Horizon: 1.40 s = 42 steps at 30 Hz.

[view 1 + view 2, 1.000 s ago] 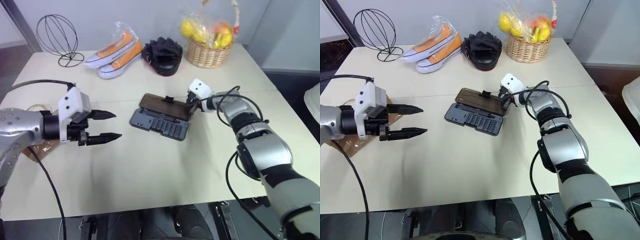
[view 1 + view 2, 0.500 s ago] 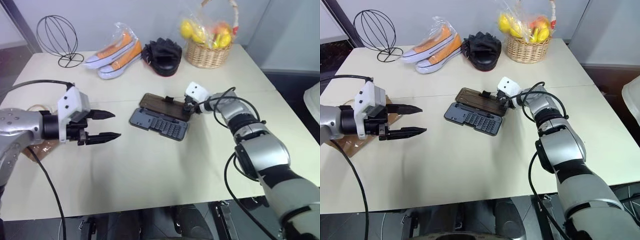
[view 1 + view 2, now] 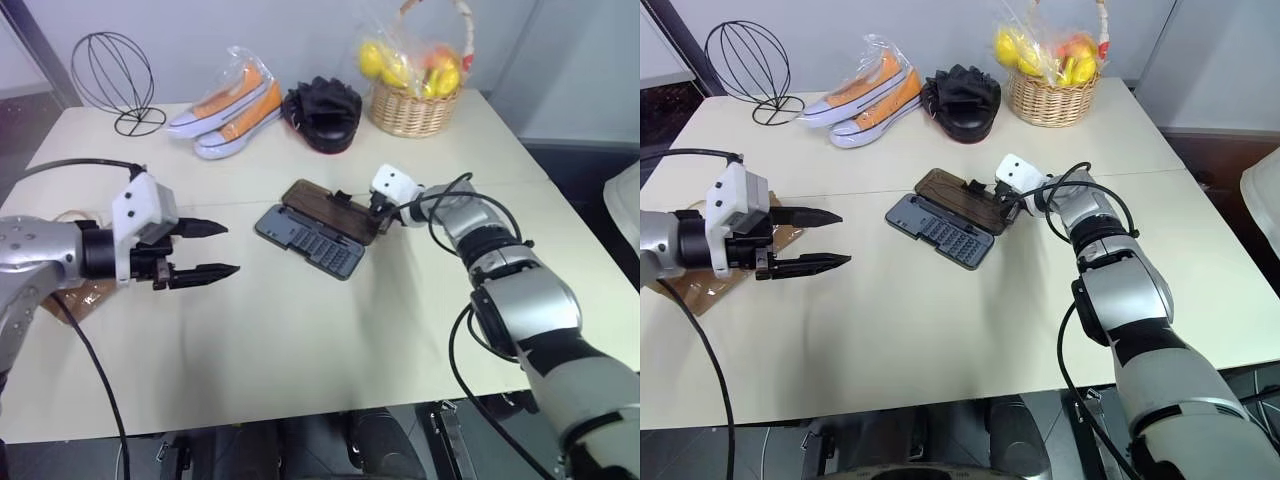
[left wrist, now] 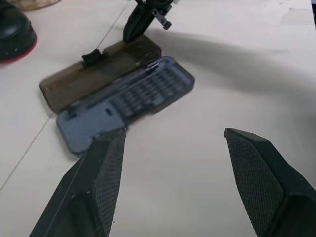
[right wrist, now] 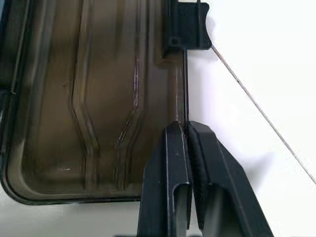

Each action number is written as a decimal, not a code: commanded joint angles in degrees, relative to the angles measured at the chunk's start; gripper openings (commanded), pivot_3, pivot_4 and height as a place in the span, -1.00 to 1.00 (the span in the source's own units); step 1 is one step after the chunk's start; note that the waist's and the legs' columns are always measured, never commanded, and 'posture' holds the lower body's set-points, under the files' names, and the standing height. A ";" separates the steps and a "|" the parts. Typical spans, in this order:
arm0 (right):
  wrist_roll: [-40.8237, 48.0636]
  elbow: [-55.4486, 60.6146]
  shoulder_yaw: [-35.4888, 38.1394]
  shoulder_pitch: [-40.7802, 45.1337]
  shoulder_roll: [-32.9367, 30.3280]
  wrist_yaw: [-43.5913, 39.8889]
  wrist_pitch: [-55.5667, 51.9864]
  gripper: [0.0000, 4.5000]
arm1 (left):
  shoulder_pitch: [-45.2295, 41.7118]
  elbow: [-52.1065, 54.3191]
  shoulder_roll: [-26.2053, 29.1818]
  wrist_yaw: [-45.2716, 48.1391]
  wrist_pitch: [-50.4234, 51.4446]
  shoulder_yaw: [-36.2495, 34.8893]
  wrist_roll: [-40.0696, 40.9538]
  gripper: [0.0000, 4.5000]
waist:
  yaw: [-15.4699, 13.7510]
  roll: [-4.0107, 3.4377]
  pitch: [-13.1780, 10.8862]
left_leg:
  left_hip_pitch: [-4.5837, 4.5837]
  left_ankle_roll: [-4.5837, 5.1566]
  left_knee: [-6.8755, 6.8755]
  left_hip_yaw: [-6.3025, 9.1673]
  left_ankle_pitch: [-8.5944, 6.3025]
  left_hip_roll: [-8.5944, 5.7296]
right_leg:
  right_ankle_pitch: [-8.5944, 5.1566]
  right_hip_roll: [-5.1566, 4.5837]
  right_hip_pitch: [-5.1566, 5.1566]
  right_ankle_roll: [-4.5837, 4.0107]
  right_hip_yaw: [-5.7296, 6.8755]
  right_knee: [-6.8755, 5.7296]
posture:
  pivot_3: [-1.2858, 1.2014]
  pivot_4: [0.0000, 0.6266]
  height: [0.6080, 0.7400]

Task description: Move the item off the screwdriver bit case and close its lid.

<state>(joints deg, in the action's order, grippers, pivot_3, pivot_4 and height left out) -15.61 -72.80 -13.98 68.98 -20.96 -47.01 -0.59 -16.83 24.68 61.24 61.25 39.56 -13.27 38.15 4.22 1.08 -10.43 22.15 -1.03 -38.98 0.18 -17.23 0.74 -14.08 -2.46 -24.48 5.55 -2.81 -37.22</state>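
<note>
The screwdriver bit case [image 3: 308,240] lies open flat at the table's middle, rows of bits showing in its dark base. Its smoky brown lid [image 3: 325,208] lies on the far side, with a black latch tab [image 5: 186,27] on its edge. My right gripper [image 3: 378,208] is at the lid's right-hand edge, and its fingers [image 5: 173,148] are shut on the thin rim. My left gripper [image 3: 205,248] hovers open to the left of the case and holds nothing. The item, a brown paper bag [image 3: 700,285], lies at the table's left edge, partly hidden under my left arm.
Along the table's far side stand a black wire ball stand [image 3: 113,75], orange shoes in a plastic bag [image 3: 230,105], a black padded glove [image 3: 325,112] and a wicker basket of fruit [image 3: 415,95]. Bare tabletop [image 3: 300,340] stretches in front of the case.
The case has turned a little on the table and slid slightly to the left. My right gripper stays at the lid's edge. The left arm has not moved.
</note>
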 commanded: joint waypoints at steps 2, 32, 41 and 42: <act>-0.51 -0.35 -0.79 -2.28 0.56 -5.03 2.74 -0.99 | 0.32 0.07 0.68 0.68 -0.41 -2.09 0.59 0.48 | -0.02 0.00 0.00 | 0.00 0.00 0.02 0.00 0.00 0.00 | 0.00 0.00 0.00 0.00 0.00 0.01 | 0.03 -0.52 1.00; 7.69 26.87 -3.05 -16.55 -3.26 -30.15 22.35 -0.99 | 21.75 14.11 3.89 8.81 5.31 -10.44 10.30 0.48 | -0.27 -0.22 -0.18 | 0.04 0.00 0.04 -0.01 0.00 0.10 | -0.01 -0.09 0.00 -0.01 0.02 0.06 | 0.03 -0.52 1.00; 8.45 34.11 -3.02 -20.00 -4.35 -28.92 17.84 -0.99 | 22.72 13.30 -0.90 3.84 1.40 -3.57 5.81 0.48 | -0.34 -0.23 -0.19 | 0.03 0.00 0.02 -0.01 0.00 0.07 | -0.01 -0.11 0.00 -0.01 0.02 0.05 | 0.03 -0.52 1.00; 8.54 34.79 -3.03 -20.26 -4.50 -28.81 17.44 -0.99 | 22.82 13.16 -1.05 3.89 1.19 -3.44 5.83 0.48 | -0.34 -0.23 -0.19 | 0.03 0.00 0.02 -0.01 0.00 0.07 | -0.01 -0.10 0.00 -0.01 0.02 0.05 | 0.03 -0.52 1.00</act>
<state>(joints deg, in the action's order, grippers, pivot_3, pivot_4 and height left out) -7.75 -40.25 -16.97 48.88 -24.98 -75.80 17.25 6.21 37.20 60.30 65.17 42.12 -16.35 44.49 3.88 0.85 -10.62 22.18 -1.03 -38.96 0.17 -17.23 0.81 -14.09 -2.55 -24.48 5.53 -2.79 -37.17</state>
